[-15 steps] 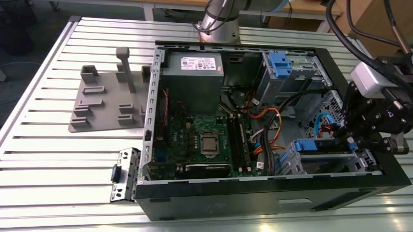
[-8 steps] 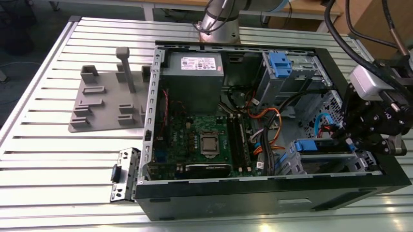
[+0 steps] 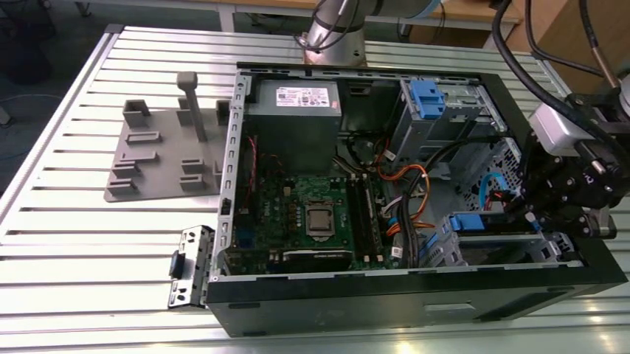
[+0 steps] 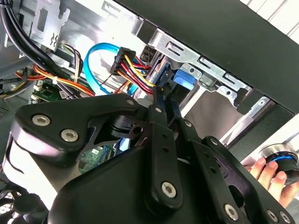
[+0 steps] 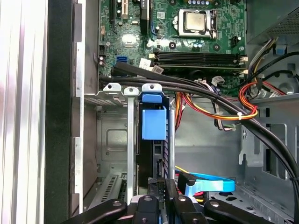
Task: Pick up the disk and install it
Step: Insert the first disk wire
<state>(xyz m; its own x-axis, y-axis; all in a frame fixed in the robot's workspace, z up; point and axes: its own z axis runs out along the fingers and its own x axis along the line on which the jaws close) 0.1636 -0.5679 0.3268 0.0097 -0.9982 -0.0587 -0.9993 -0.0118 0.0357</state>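
The disk (image 5: 153, 123) stands edge-on in a slot of the metal drive cage (image 5: 112, 88), with its blue carrier tab facing the motherboard. In the first wrist view my gripper (image 5: 161, 189) sits at the disk's rear end, the black fingers nearly closed. The second wrist view has the gripper (image 4: 161, 95) reaching to the blue carrier of the disk (image 4: 184, 77) under the cage bracket. In the exterior view the gripper (image 3: 536, 217) is inside the open computer case (image 3: 394, 302), right of the disk (image 3: 479, 223) in the lower bay.
Orange, red and black cables (image 5: 219, 107) and a blue data cable (image 5: 210, 182) run close beside the cage. A grey power supply box (image 3: 295, 110) and another blue carrier (image 3: 428, 96) sit at the case's far side. A grey fixture (image 3: 162, 147) lies on the slatted table. A hand (image 4: 266, 172) shows outside the case.
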